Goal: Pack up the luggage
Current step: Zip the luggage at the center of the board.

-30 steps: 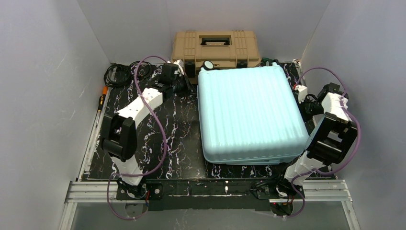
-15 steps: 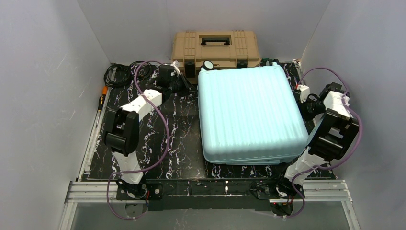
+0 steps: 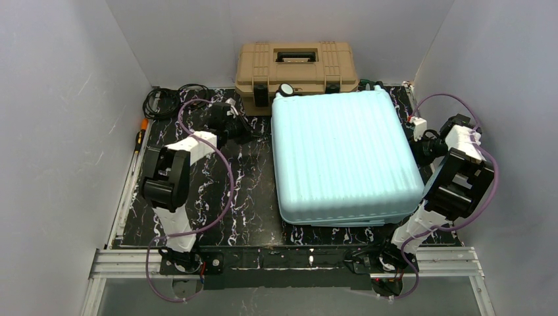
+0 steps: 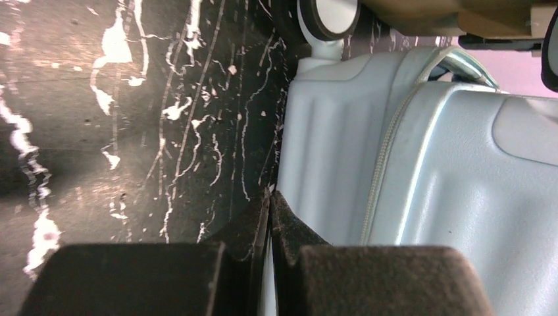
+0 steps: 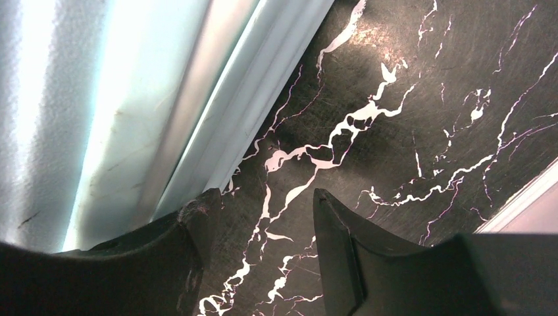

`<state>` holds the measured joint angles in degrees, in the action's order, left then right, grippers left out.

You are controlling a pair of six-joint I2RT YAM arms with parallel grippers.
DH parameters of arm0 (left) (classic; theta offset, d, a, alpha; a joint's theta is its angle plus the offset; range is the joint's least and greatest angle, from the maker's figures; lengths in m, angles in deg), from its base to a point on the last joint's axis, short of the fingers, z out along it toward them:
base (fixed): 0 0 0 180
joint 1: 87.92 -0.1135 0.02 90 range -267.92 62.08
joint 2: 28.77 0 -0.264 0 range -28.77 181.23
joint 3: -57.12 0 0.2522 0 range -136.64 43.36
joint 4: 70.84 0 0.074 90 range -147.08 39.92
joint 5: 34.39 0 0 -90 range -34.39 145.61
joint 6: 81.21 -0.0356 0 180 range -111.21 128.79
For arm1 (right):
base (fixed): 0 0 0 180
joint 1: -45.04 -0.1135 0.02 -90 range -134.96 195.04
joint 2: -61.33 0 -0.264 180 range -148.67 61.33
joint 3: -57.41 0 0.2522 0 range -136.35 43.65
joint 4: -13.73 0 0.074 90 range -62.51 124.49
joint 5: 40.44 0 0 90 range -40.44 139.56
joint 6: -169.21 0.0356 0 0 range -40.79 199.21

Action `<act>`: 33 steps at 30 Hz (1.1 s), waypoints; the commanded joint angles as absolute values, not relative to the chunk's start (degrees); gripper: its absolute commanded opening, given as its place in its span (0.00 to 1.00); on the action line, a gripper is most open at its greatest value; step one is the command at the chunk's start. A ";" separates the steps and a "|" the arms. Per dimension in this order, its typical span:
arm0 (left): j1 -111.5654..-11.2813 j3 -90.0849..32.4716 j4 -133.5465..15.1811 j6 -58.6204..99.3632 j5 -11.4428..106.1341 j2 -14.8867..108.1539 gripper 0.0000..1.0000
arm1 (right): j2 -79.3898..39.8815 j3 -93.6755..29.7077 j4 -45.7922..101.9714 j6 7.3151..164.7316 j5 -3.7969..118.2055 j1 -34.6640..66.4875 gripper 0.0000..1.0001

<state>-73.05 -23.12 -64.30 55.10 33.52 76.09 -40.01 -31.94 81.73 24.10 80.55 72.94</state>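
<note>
The luggage (image 3: 345, 158), a pale mint-blue ribbed suitcase, lies closed and flat on the right half of the black marbled table (image 3: 243, 191). My left gripper (image 3: 243, 130) hovers just off its left side near the back corner. In the left wrist view this gripper (image 4: 271, 194) is shut with nothing between its fingers, and the luggage's zip side (image 4: 428, 197) and a black wheel (image 4: 327, 13) lie ahead. My right gripper (image 3: 420, 137) sits low beside the right side. It stands open (image 5: 266, 197) over bare table, its left finger close to the luggage shell (image 5: 99, 99).
A tan toolbox (image 3: 297, 64) with black latches stands against the back wall, a little behind the suitcase's far edge. Coiled black cables (image 3: 164, 100) lie at the back left, with an orange-handled screwdriver (image 3: 140, 138) at the table's left edge. White walls close in on both sides.
My left arm has drawn back leftward and nearer, away from the suitcase's back-left corner. The right gripper has opened and stays beside the suitcase's right side.
</note>
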 commanded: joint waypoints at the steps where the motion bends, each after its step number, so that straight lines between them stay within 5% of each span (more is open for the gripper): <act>1: -71.09 -24.39 -67.64 57.61 27.11 79.23 0.00 | -39.48 -32.55 84.74 26.13 84.48 72.15 0.63; 33: -66.09 -32.62 -88.07 77.36 15.14 81.33 0.00 | -44.44 -31.02 85.23 25.83 82.96 72.11 0.71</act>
